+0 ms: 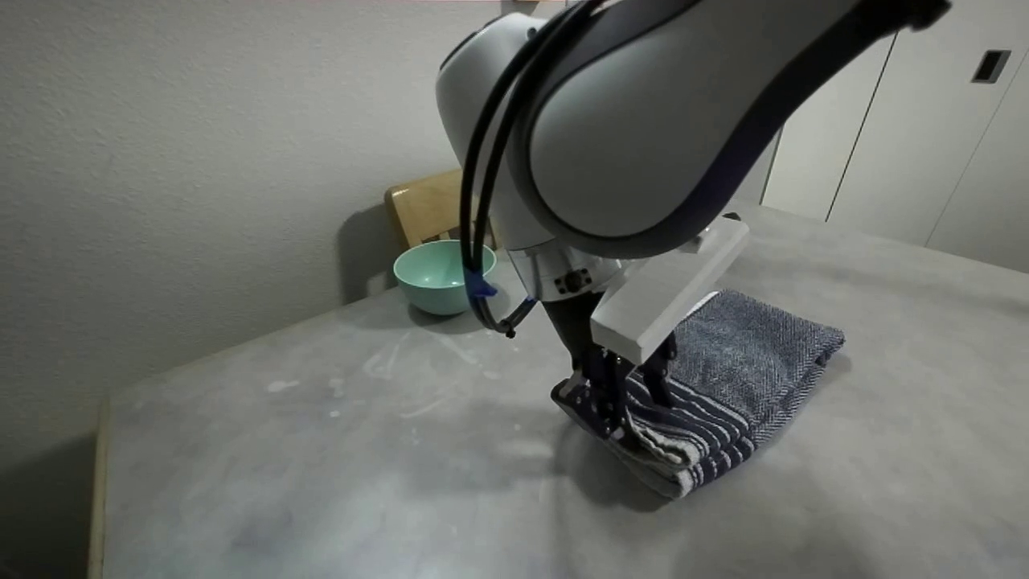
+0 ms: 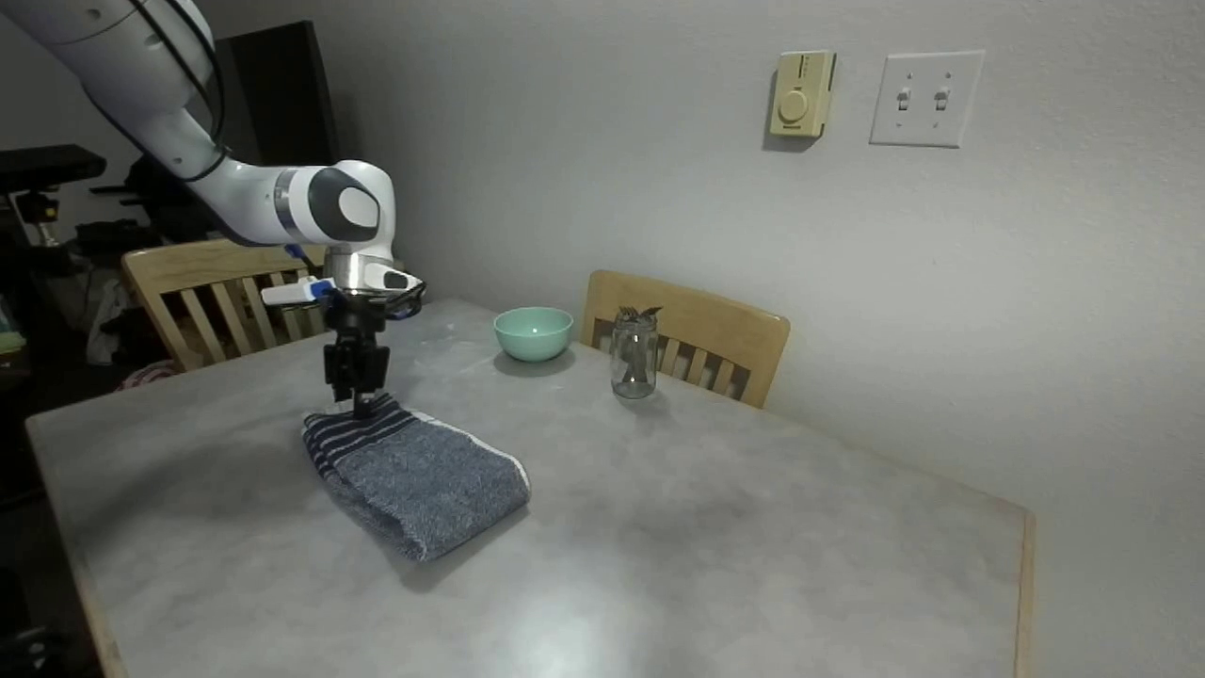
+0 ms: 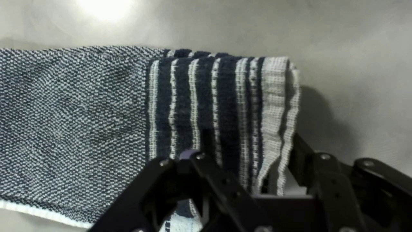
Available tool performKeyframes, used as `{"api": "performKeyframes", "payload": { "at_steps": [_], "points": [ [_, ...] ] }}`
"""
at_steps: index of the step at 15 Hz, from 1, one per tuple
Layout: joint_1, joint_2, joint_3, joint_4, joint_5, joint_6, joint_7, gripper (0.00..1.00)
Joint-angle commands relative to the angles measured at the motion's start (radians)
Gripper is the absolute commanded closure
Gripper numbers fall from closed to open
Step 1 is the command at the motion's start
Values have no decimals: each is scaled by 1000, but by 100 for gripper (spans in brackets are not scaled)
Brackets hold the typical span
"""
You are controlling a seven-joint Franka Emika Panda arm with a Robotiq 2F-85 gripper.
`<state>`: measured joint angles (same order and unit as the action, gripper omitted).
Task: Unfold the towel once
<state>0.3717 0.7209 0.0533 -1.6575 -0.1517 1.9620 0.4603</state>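
Observation:
The grey-blue towel (image 1: 748,346) lies folded in layers on the table, its navy and white striped end (image 3: 206,96) under my gripper. In the wrist view, my gripper (image 3: 252,143) has its jaws apart. One finger stands over the stripes, and the other sits just beyond the pale hemmed edges (image 3: 276,109). Two hem layers run between the fingers with a small gap between them. In an exterior view, the gripper (image 1: 641,412) points down at the striped end, one finger at its outer side. The fingertips' contact with the cloth is partly hidden.
A teal bowl (image 2: 534,334) stands near the wall, and a glass jar with cutlery (image 2: 634,356) is beside it. Wooden chairs (image 2: 692,330) are pushed against the table (image 2: 753,537). The wall runs close behind the bowl and jar.

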Motion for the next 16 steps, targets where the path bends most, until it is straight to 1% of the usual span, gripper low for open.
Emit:
{"api": "performKeyframes", "payload": {
  "at_steps": [1, 2, 3, 6, 7, 12, 16],
  "points": [
    [6, 19, -8, 32, -17, -11, -8, 53],
    [5, 21, -7, 33, -17, -9, -9, 68],
    [5, 22, -7, 33, -16, -8, -10, 72],
    [4, 23, -6, 31, -14, -5, -10, 95],
    [4, 22, -6, 30, -14, -3, -10, 99],
    [4, 17, 0, 31, -13, 1, -24, 99],
    [11, 34, 23, 85, -30, 31, -111, 99]
  ]
}}
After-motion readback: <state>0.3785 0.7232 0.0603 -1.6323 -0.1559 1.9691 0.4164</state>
